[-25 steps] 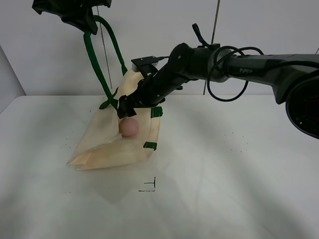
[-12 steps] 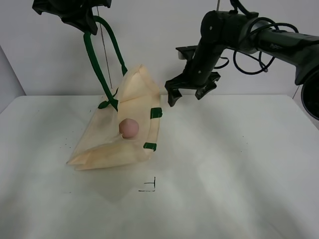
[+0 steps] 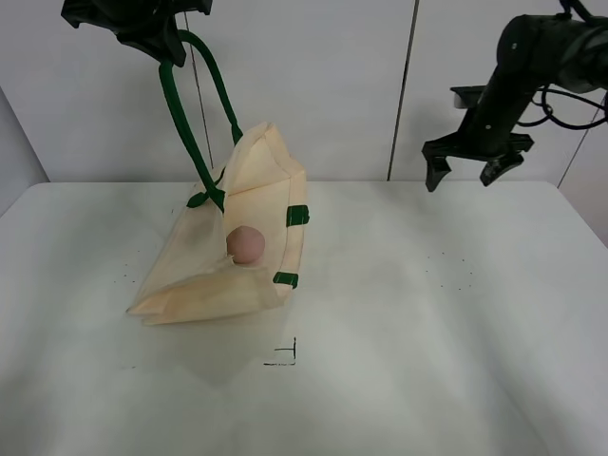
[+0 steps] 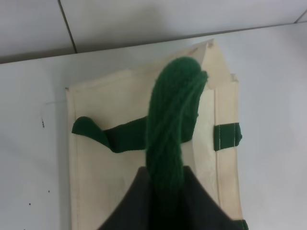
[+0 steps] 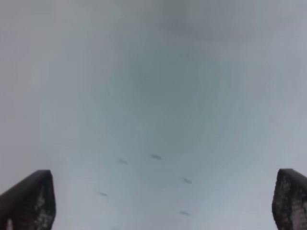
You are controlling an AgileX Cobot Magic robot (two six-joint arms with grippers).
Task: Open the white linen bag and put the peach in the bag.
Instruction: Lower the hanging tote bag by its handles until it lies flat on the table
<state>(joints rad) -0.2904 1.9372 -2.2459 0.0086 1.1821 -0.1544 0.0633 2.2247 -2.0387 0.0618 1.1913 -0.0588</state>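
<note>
The white linen bag (image 3: 228,256) lies on the white table with its mouth held open, its dark green handle (image 3: 185,114) pulled up high. My left gripper (image 3: 157,33) is shut on that handle at the top left; in the left wrist view the handle (image 4: 170,129) runs up between the dark fingers above the bag (image 4: 96,158). The peach (image 3: 246,244), a dusty-pink ball, sits inside the bag's open mouth. My right gripper (image 3: 465,173) is open and empty, high at the right, far from the bag; its fingertips (image 5: 29,199) frame blurred bare table.
A small black corner mark (image 3: 285,353) is on the table in front of the bag. The white table (image 3: 427,332) runs wide to the right and front. A wall with a vertical seam (image 3: 404,85) stands behind.
My right gripper let go of the peach inside the bag, then pulled up and away to the far right. The peach stays in the bag. The left gripper has not moved.
</note>
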